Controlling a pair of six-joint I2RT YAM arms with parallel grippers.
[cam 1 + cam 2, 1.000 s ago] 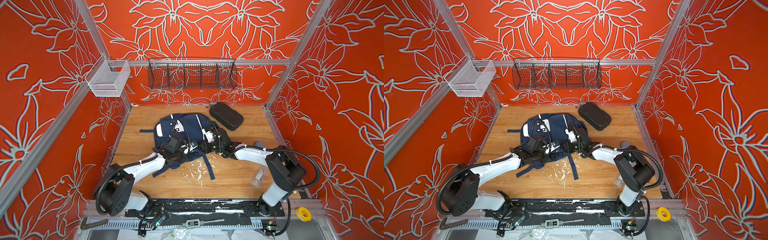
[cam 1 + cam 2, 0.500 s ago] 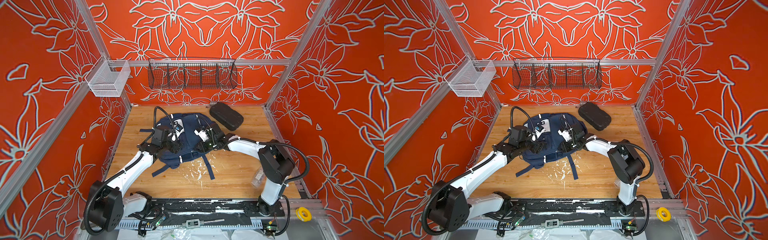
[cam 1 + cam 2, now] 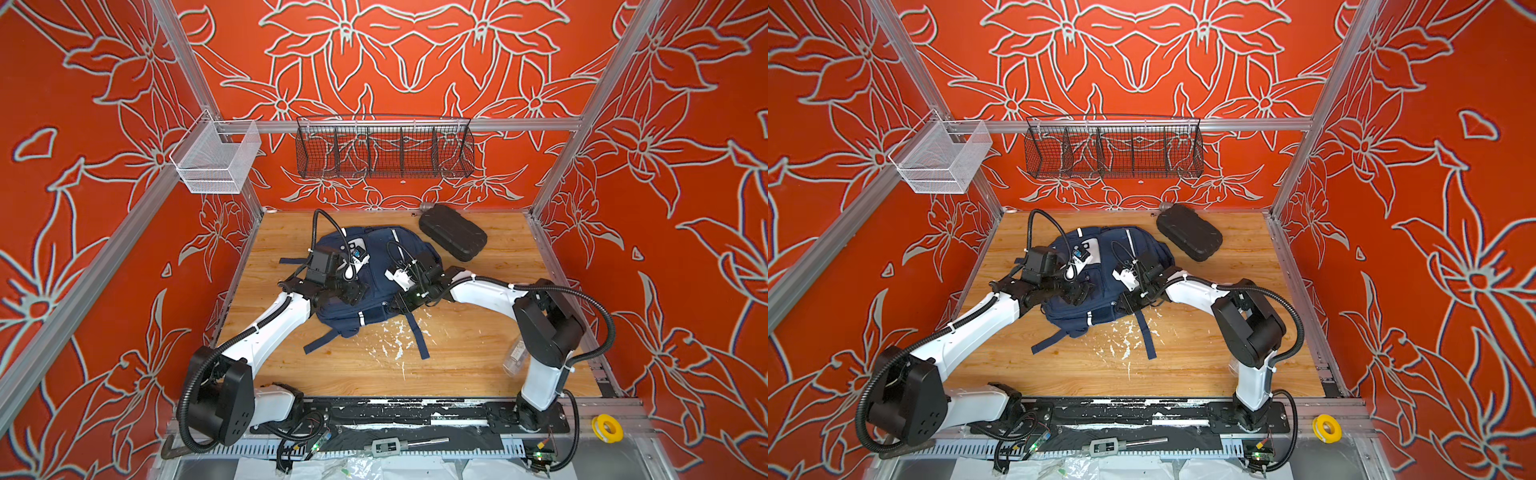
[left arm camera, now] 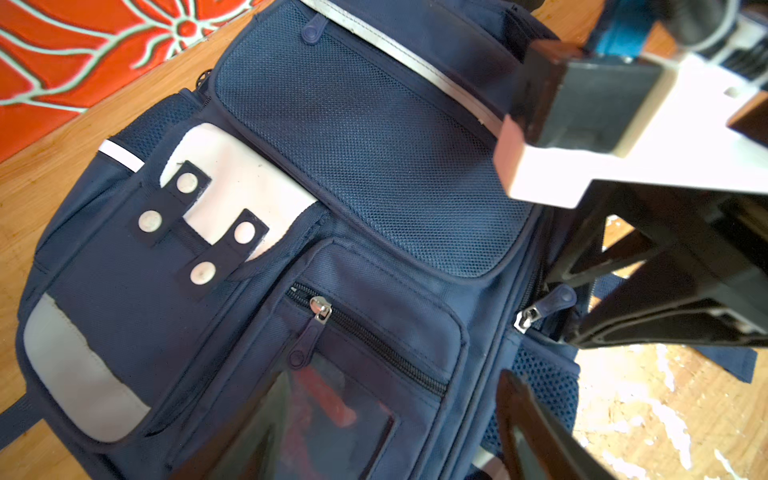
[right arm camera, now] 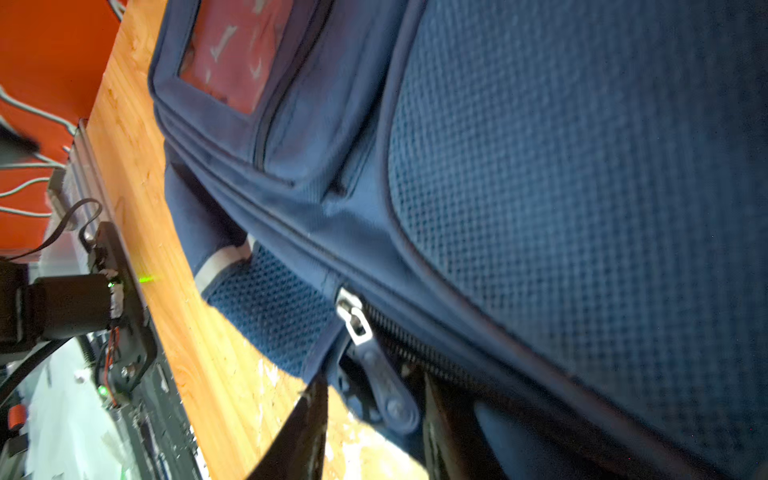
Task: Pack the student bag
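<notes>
The student bag [image 3: 1104, 305] lies front-up on the wooden table [image 3: 1183, 365] (black hard case [image 3: 1188, 232] just behind it).

Probably a robotics lab: aluminium frame [image 3: 399, 124], left arm [image 3: 270, 328], right arm [image 3: 486, 291], wooden table [image 3: 478, 365].

**Arm Repositioning During the Last Second**

The left gripper [image 3: 355, 291] has withdrawn from the near edge of the student bag [image 3: 374, 311], where it stood close to the right gripper [image 3: 399, 305] a second ago. It now sits over the bag's left half. The left arm [image 3: 270, 328] has unfolded from a low, bent pose into a long reach, and its cable loop [image 3: 328, 224] now arches over the bag. The right gripper has shifted slightly leftward, and the right elbow [image 3: 548, 328] has moved inward.
</notes>
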